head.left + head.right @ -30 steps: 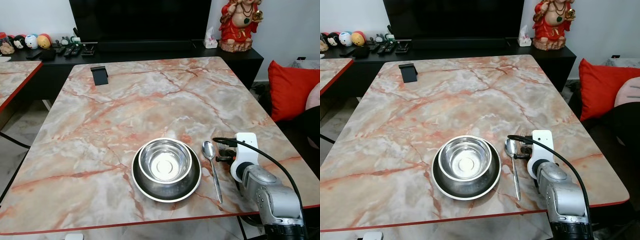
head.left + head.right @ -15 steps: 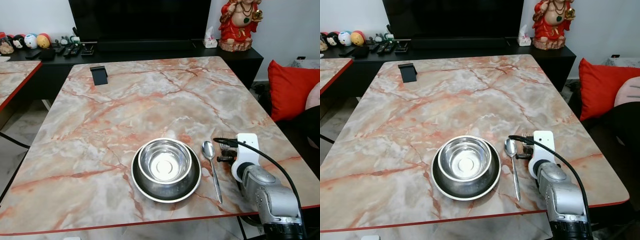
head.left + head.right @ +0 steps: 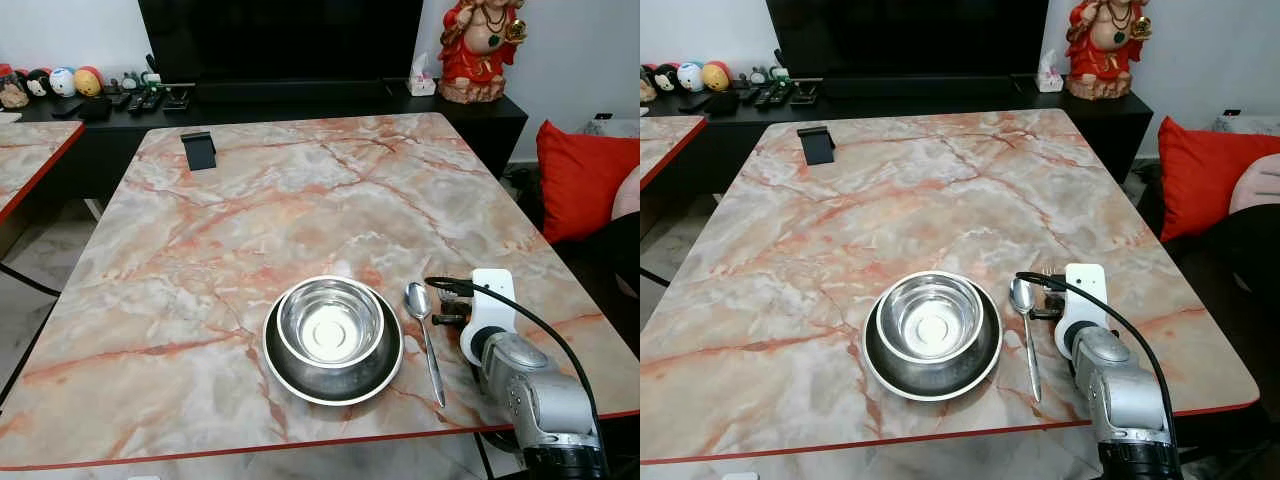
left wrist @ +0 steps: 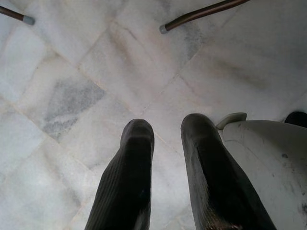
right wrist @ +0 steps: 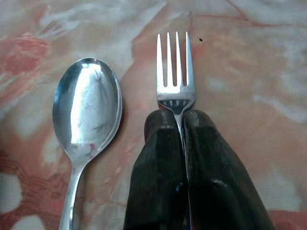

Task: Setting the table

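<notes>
One bowl (image 3: 331, 321) sits inside one plate (image 3: 290, 372) near the table's (image 3: 200, 250) front edge. One spoon (image 3: 424, 335) lies at the plate's three o'clock, bowl end pointing to twelve. Just beyond it, again at three o'clock, the right gripper (image 5: 178, 125) has its fingers clenched on the neck of one fork (image 5: 173, 72) low over the marble. The left gripper (image 4: 165, 136) hangs over the floor tiles (image 4: 72, 96), its two fingers slightly parted, grasping nothing.

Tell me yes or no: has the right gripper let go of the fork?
No: in the right wrist view the right gripper is shut on the fork, its fingers pinching the neck beside the spoon.
</notes>
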